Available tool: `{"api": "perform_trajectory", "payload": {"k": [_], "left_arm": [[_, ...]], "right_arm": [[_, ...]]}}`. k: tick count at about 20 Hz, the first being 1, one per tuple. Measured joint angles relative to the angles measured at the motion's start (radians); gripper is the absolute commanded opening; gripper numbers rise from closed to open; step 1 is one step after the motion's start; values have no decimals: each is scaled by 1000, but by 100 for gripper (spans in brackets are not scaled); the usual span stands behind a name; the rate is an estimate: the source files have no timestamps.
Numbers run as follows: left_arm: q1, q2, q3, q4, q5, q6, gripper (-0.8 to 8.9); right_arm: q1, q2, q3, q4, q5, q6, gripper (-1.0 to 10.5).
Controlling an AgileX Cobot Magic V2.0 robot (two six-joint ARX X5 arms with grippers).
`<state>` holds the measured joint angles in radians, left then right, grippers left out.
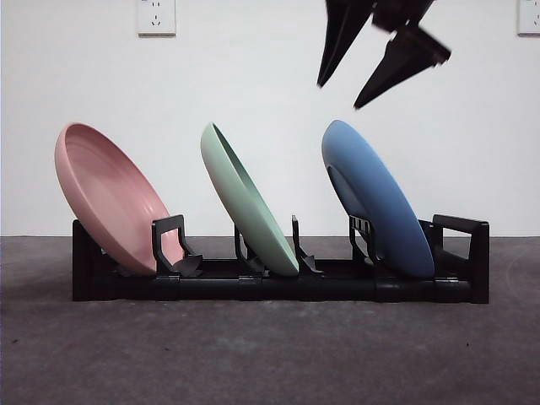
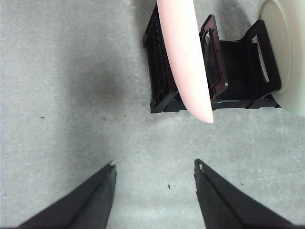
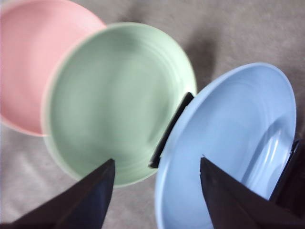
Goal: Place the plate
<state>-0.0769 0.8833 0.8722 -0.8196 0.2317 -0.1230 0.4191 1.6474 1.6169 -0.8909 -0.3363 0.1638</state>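
Three plates stand tilted in a black rack (image 1: 278,283): a pink plate (image 1: 110,198) at the left, a green plate (image 1: 247,202) in the middle, a blue plate (image 1: 375,202) at the right. My right gripper (image 1: 340,95) hangs open and empty above the blue plate (image 3: 228,148), apart from it; the right wrist view also shows the green plate (image 3: 114,100) and pink plate (image 3: 28,62). My left gripper (image 2: 155,167) is open and empty over the table near the rack's pink-plate end (image 2: 183,57).
The rack (image 2: 162,81) sits on a grey table (image 1: 270,354). A white wall with two sockets (image 1: 157,15) stands behind. Bare table surface lies in front of the rack and beside its left end.
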Motion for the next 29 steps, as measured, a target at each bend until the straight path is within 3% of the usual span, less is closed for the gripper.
{"api": "perform_trajectory", "payload": {"k": [5,9,16,22,29], "left_arm": [[0,0,0,10,0,0,259],[0,0,0,27,0,0,259],[0,0,0,27,0,0,258],[0,0,0,27,0,0,258],[0,0,0,27,0,0,258]], "right_arm": [[20,58,0,-11,1,0,255],[31,80,0,-19,48,-3,190],[32,80,0,-33,48,-3,14],[33,80,0,-38,38,-2,14],[27,82,80,-79,-154,6,14]]}}
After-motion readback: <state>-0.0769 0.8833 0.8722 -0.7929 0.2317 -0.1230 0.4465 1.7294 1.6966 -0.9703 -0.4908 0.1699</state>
